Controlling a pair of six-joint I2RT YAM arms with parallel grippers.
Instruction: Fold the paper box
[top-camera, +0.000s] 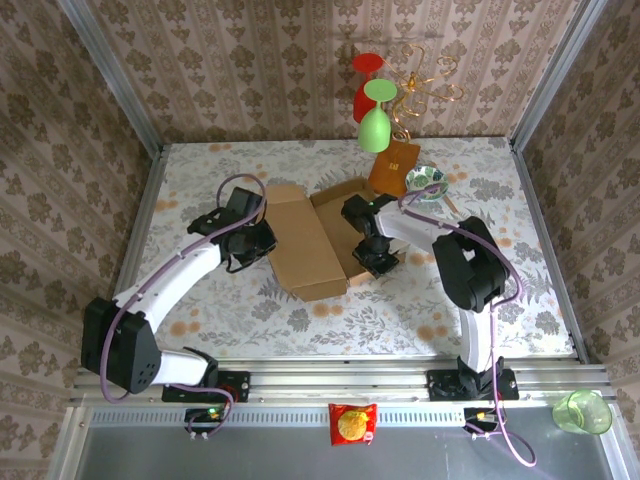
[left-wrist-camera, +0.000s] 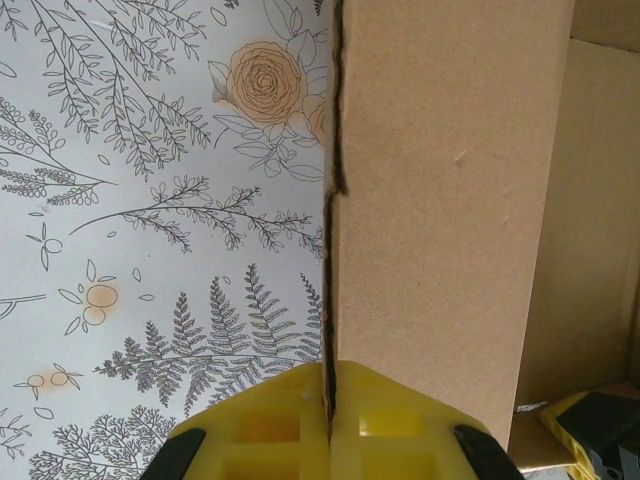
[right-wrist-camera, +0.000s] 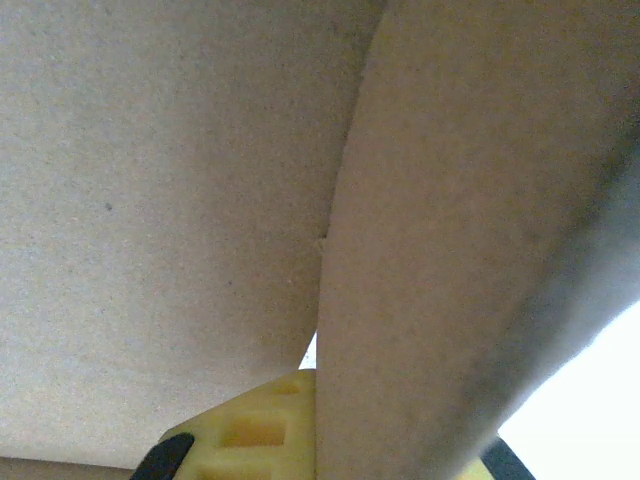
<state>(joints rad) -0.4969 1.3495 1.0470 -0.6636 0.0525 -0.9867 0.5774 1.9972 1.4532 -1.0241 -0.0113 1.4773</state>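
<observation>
Now the left end effector (left-wrist-camera: 328, 400) is pinched closed on the left edge of the paper box (top-camera: 300, 250), with the cardboard running up between its yellow fingers (left-wrist-camera: 260, 425). Opposite, the right end effector (top-camera: 378, 260) is clamped on a raised flap at the box's right side. Partly folded, the box lies on the flowered counter (top-camera: 250, 320), just beside the glass rack (top-camera: 392, 165), on the rack's near-left side.
</observation>
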